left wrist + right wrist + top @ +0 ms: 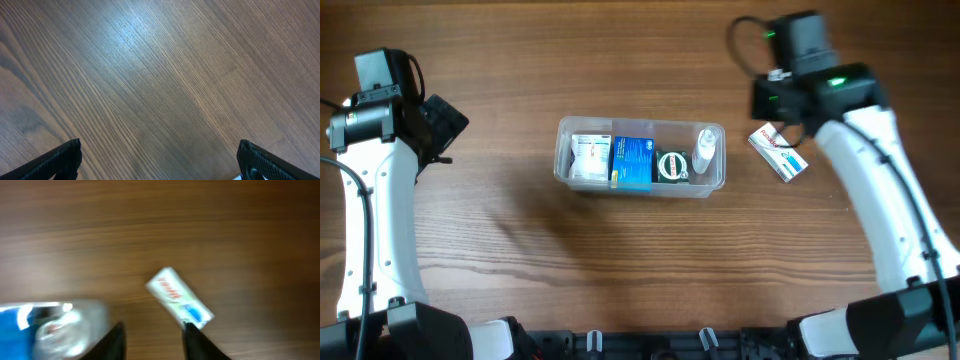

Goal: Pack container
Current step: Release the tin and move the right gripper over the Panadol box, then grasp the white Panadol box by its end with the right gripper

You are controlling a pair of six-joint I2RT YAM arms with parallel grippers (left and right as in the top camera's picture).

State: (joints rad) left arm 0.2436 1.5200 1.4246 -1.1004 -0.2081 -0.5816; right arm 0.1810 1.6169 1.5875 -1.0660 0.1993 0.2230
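The clear plastic container [638,156] sits at the table's middle. It holds a white box [589,157], a blue box [633,162], a dark round item [671,166] and a small clear bottle [705,151]. Its right end shows blurred in the right wrist view [55,327]. A small white box with red and blue print [779,152] lies on the table right of the container, also in the right wrist view [179,299]. My right gripper [152,337] is open and empty, above the table near the small box. My left gripper [159,160] is open and empty over bare wood at the far left.
The wooden table [620,260] carries nothing else. My left arm [375,200] runs along the left edge and my right arm [880,190] along the right side.
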